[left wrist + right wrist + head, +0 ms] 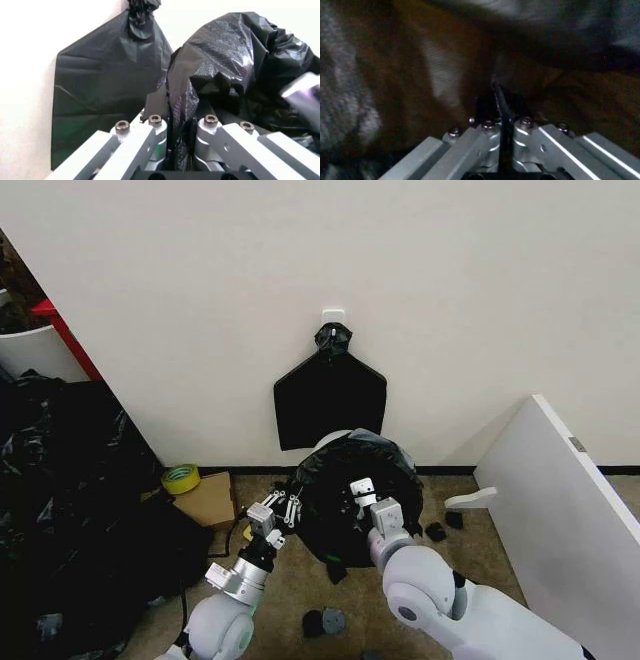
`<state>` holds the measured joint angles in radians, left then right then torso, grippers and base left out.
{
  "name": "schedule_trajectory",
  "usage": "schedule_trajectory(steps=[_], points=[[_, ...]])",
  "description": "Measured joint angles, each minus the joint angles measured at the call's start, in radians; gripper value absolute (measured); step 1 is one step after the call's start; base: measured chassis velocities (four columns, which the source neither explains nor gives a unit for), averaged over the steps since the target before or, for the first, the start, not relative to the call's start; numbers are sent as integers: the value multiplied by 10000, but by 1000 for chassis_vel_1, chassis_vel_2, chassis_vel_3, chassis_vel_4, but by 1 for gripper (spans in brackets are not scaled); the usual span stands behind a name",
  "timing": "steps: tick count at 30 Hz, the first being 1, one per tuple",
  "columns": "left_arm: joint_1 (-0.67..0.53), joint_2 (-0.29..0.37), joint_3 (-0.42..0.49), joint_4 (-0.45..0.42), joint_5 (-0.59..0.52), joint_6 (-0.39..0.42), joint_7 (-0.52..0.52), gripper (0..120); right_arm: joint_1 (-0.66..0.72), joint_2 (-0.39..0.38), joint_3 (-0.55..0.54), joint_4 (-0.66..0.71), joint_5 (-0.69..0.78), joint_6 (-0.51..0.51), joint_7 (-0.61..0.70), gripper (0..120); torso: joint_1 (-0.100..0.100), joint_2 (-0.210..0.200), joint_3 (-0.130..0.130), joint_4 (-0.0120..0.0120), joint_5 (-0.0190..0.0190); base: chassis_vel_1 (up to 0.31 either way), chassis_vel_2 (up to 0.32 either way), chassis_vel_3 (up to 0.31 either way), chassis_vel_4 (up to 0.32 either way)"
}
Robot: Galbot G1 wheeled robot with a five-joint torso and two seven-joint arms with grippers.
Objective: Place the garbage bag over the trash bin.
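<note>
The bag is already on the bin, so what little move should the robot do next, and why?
Probably pull the bag edge outward and down over the rim. Both grippers, left and right, pinch the black film, which sits bunched on top of the bin, whose white rim peeks out at the back, so the bag looks only partly seated.

Glossy black garbage bag [355, 470], white trash bin [330, 439], yellow-green tape roll [180, 477].

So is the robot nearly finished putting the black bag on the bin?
Partly. The garbage bag already sits bunched over the trash bin. The left gripper and right gripper each pinch its plastic. Left to do: spreading it evenly down around the rim.
</note>
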<state>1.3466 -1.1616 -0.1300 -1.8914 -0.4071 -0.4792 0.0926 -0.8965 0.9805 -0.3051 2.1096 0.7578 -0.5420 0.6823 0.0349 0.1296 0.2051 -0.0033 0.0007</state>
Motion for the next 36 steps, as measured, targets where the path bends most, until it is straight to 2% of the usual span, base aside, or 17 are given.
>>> schedule_trajectory(steps=[10,12,14,17,22,27,30,36], points=[[306,-15,-60,-551,0,27,54,5,512,577,-642,-1214,-1109,-511,-41,0,0,0,0,1,1,0,0,0,0],[353,-15,-70,-597,-1,35,54,5,571,627,-728,-1421,-1504,-583,-40,0,0,0,0,2,0,0,0,0,0],[476,-46,-70,-696,-25,48,64,5,753,694,-804,-2021,-2636,-631,-133,0,0,0,0,0,0,0,0,0,0],[523,-65,-58,-720,-27,55,79,5,827,707,-801,-2220,-2940,-630,-174,0,0,0,0,0,0,0,0,0,0],[604,-130,-3,-735,-31,86,123,5,956,735,-659,-2920,-4313,-212,-483,0,0,0,1,0,2,0,0,0,0],[579,-127,-18,-675,-25,87,140,5,706,600,-527,-2558,-4348,217,-540,0,0,-1,0,1,1,0,0,0,0],[520,-100,-58,-593,-27,88,143,5,358,321,-476,-1794,-4066,570,-610,0,0,-2,0,0,1,0,0,0,0],[428,-6,-114,-533,-77,87,77,5,-253,-88,-444,-652,-3210,600,-583,0,0,-2,-1,0,3,0,0,0,0]])
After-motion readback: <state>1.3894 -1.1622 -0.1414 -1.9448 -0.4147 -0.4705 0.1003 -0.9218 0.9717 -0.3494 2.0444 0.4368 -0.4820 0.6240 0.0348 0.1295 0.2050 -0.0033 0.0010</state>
